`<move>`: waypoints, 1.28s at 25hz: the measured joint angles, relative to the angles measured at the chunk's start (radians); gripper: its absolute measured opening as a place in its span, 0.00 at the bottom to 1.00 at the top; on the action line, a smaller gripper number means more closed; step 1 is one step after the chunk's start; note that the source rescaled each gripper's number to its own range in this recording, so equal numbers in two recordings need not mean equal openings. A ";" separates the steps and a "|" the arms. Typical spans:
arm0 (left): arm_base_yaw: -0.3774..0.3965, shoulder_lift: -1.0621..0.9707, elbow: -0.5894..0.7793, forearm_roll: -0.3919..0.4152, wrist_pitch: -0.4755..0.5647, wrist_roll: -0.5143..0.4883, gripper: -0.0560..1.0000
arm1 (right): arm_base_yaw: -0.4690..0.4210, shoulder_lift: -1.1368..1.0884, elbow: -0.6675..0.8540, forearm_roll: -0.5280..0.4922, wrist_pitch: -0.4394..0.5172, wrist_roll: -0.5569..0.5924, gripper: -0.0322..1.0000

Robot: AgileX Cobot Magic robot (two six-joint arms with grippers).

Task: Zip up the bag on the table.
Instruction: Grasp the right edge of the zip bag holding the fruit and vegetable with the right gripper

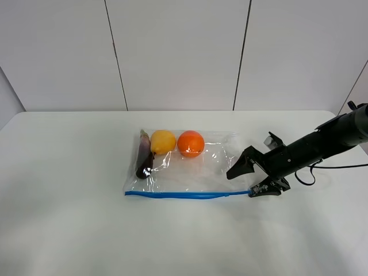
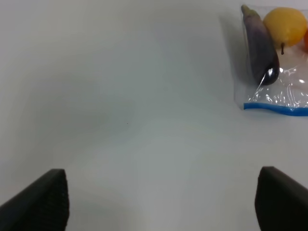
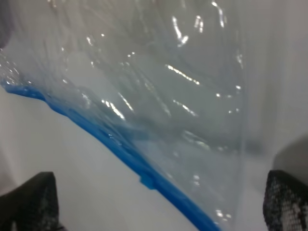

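The clear bag (image 1: 201,169) lies flat in the middle of the white table (image 1: 69,218). Its blue zipper strip (image 1: 184,195) runs along the front edge. Inside, at the back left, are a dark eggplant (image 1: 144,156), a yellow fruit (image 1: 163,141) and an orange (image 1: 191,144). My right gripper (image 1: 240,184) is open at the bag's front right corner, its jaws either side of the zipper's end. The right wrist view shows the strip (image 3: 115,142) and a small blue slider (image 3: 147,181) between the fingers (image 3: 29,202). My left gripper (image 2: 162,197) is open and empty over bare table, left of the bag (image 2: 284,91).
The table's back edge meets a grey panelled wall (image 1: 178,52). A cable (image 1: 313,169) hangs from the right arm (image 1: 328,141). The left arm does not show in the exterior view.
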 joint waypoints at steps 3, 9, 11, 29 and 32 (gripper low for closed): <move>0.000 0.000 0.000 0.000 0.000 0.000 0.93 | 0.010 0.014 -0.003 0.020 0.021 -0.008 0.93; 0.000 0.000 0.000 0.000 0.000 0.000 0.93 | 0.021 0.018 -0.003 0.072 -0.002 -0.021 0.92; 0.000 0.000 0.000 0.000 0.000 0.000 0.93 | 0.021 0.019 -0.003 0.073 -0.002 -0.022 0.91; 0.000 0.000 0.000 0.000 0.000 0.000 0.93 | 0.021 0.021 -0.003 0.061 0.025 0.012 0.90; 0.000 0.000 0.000 0.000 0.000 0.000 0.93 | 0.022 0.021 -0.003 0.061 0.022 0.015 0.90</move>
